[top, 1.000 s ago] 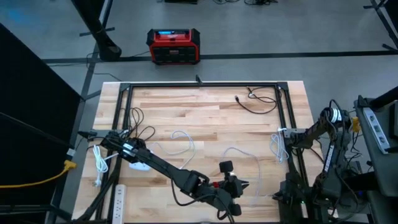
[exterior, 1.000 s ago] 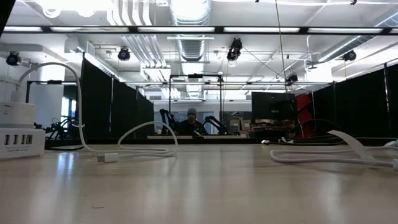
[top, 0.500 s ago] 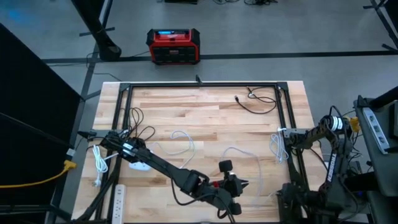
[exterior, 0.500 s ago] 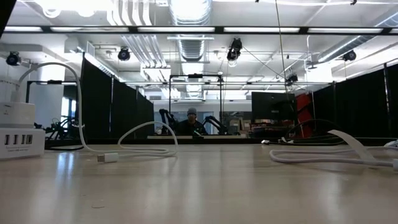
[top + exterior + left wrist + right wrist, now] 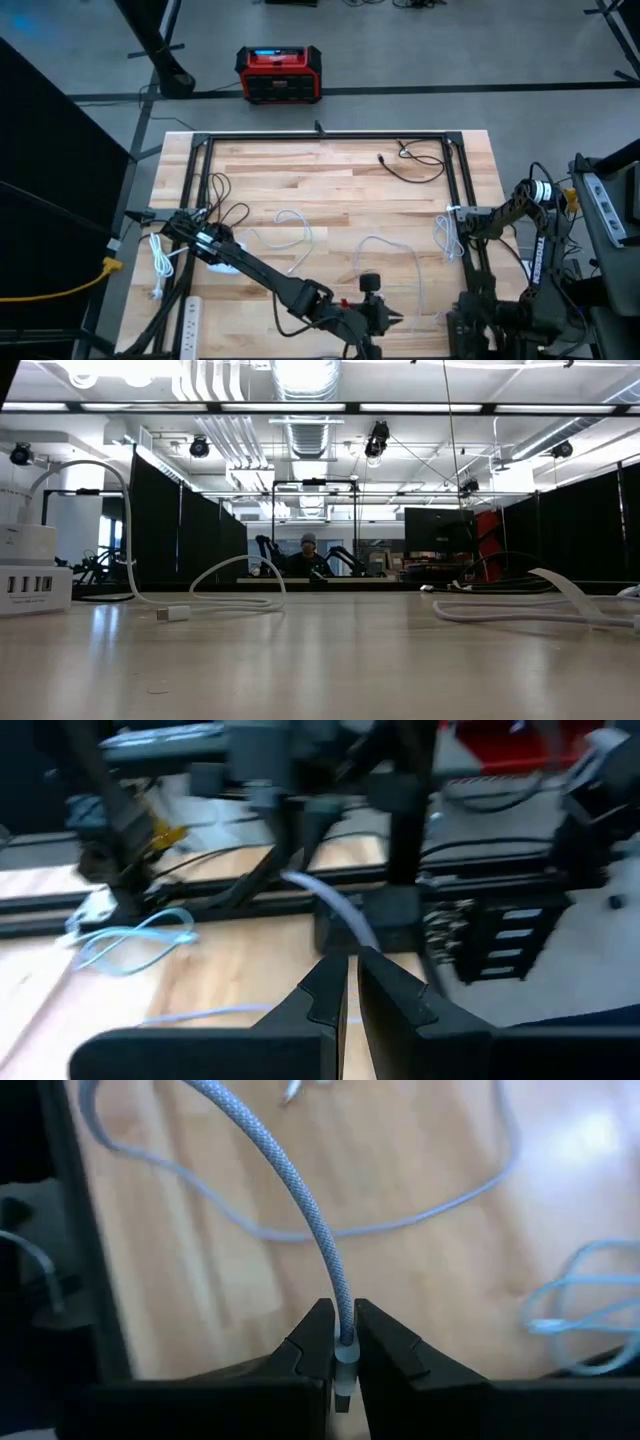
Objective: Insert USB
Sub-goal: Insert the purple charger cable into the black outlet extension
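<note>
1. The right claw is hovering at the right edge of the worktop, pinching a pale braided cable near its end. The cable's long axis is running straight out from between the fingers.
2. The left claw is reaching along the near edge at mid-worktop with its fingers drawn together. Whether it is gripping anything is not clear.
3. The white charging hub is sitting on the left side of the worktop, well apart from the right claw. Its row of ports is facing the low camera, so the held cable is likely needing to travel leftward, and the left arm is nearer.
4. A loose USB plug is lying just beside the hub.
5. A red box is standing on the floor beyond the far edge. The name TROSSEN is reading clearly on the right arm.
</note>
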Controlling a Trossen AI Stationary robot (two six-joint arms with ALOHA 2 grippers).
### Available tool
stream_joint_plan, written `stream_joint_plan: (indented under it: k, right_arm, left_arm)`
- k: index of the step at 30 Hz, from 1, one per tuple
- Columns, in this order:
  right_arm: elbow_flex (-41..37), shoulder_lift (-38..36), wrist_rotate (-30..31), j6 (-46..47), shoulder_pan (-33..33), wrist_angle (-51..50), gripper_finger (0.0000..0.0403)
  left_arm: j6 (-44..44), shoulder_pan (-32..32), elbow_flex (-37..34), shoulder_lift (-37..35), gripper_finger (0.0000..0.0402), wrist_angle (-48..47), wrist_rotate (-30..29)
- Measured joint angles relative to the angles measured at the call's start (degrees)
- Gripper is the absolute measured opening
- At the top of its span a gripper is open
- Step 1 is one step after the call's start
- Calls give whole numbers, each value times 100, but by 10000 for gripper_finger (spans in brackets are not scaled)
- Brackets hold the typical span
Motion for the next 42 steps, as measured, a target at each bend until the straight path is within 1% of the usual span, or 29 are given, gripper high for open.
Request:
stream_joint_plan:
  k: [4,8,11,14,15,18,22,24,27,28,29,33,38,40,42]
  right_arm:
    - [-9,-420,514,-152,-72,-292,16]
    - [-81,-942,953,-475,-189,-395,16]
    - [-197,-1288,1018,-831,-416,-392,16]
    - [-331,-1597,1027,-1237,-717,-393,16]
    - [-367,-1673,1030,-1362,-812,-396,16]
    - [-409,-1900,1030,-1801,-1087,-365,16]
    - [-409,-2227,1041,-2299,-1324,-340,16]
    - [-409,-2430,1037,-2451,-1401,-336,16]
    - [-409,-2675,1034,-2593,-1419,-324,16]
    - [-409,-2736,1028,-2621,-1419,-303,16]
    - [-409,-2788,1030,-2651,-1419,-295,16]
    - [-412,-2863,1034,-2668,-1419,-240,16]
    - [-414,-2763,1025,-2702,-1419,-211,16]
    - [-414,-2712,942,-2706,-1419,-188,16]
    - [-416,-2670,715,-2708,-1419,-164,16]
  left_arm:
    - [65,4,-301,0,15,801,465]
    - [199,4,-409,7,15,1113,597]
    - [299,4,-461,4,13,1405,698]
    - [431,4,-475,45,3,1844,1157]
    - [445,4,-466,66,2,2036,1229]
    - [487,4,-320,231,0,2120,1487]
    - [381,4,-1,608,0,2032,1640]
    - [362,17,349,847,0,2042,1888]
    - [412,39,1105,1301,0,2002,2141]
    - [473,51,1062,1338,0,2184,2199]
    - [525,61,868,1320,0,2507,2219]
    - [484,170,858,1331,0,2049,2157]
    - [648,203,1091,1307,0,1398,1774]
    - [737,205,1078,1307,0,1309,1723]
    - [765,208,1071,1307,0,1150,1703]
